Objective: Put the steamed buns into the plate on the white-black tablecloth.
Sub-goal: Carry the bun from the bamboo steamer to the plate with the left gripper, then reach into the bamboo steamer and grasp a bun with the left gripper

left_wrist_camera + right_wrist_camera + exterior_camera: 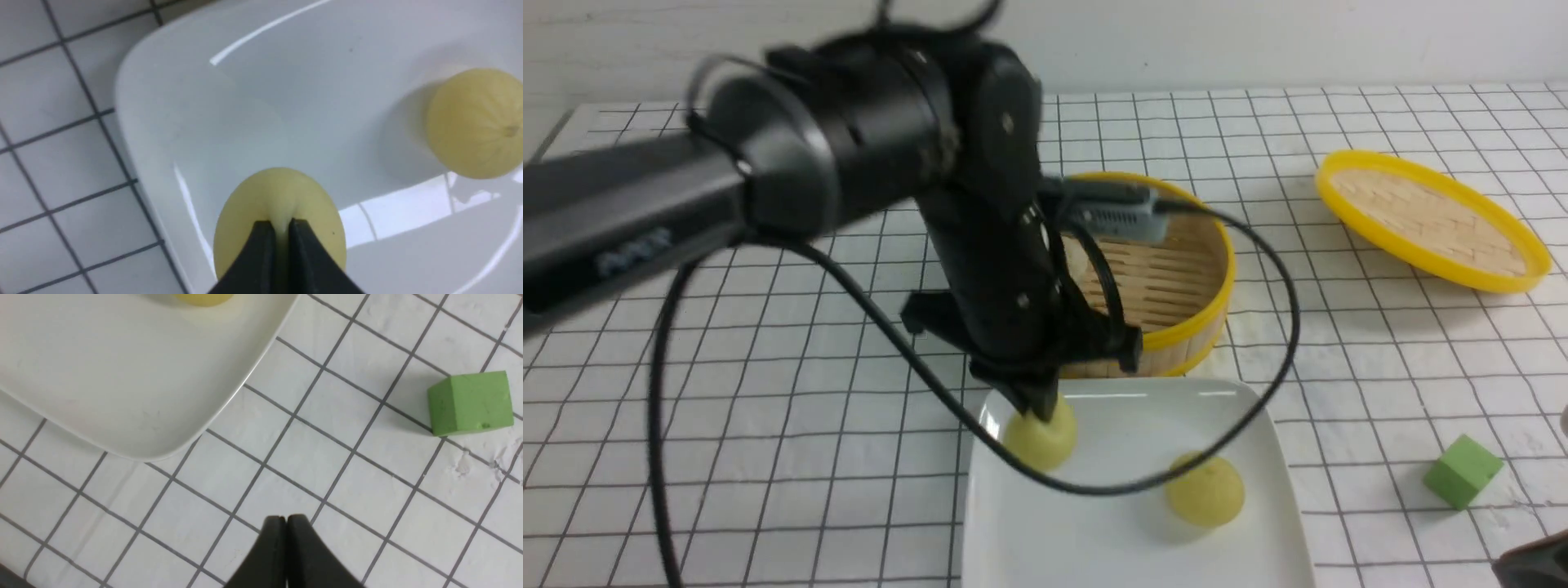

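Left gripper (281, 226) clamped on pale yellow-green dome-shaped steamed bun (278, 192), low in a corner of the glossy white rounded-square plate (286, 81). The bun dimples at the pinch, so likely soft and light; grip gently across its flanks. Right gripper (286, 520) closed, empty.

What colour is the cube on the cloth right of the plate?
The cube is green; it shows best in the right wrist view.

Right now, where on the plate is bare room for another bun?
Bare: the plate on the near side of the held bun and the second bun. Crowded: its far left corner, where the left claw pinches the held bun.
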`<action>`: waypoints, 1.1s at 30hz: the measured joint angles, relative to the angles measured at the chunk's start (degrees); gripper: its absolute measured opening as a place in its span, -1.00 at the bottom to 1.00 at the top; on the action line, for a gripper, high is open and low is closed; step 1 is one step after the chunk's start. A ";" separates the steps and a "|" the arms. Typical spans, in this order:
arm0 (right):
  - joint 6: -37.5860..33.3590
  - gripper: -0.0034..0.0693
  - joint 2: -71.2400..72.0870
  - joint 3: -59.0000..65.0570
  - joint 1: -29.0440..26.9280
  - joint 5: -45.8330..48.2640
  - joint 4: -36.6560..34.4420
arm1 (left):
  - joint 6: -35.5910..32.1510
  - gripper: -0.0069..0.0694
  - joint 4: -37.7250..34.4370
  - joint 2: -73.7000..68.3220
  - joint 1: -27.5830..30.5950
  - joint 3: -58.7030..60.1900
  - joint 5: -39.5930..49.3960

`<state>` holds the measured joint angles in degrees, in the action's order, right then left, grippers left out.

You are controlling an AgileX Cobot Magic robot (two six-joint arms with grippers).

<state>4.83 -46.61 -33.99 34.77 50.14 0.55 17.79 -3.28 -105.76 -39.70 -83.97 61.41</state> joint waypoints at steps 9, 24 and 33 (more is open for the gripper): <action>0.00 -0.85 0.00 0.00 0.00 0.00 0.00 | 2.78 -0.21 1.60 -6.52 -0.49 0.43 -4.69; 0.01 -0.80 0.00 0.00 0.00 0.12 0.00 | 8.93 0.51 10.48 -6.56 1.45 -21.02 1.00; 0.01 -0.77 0.00 0.00 0.00 0.19 0.00 | 10.24 0.39 11.84 -20.74 6.97 -35.81 1.17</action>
<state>4.85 -46.61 -33.99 34.77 50.34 0.55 28.03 8.56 -126.49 -32.73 -119.79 62.59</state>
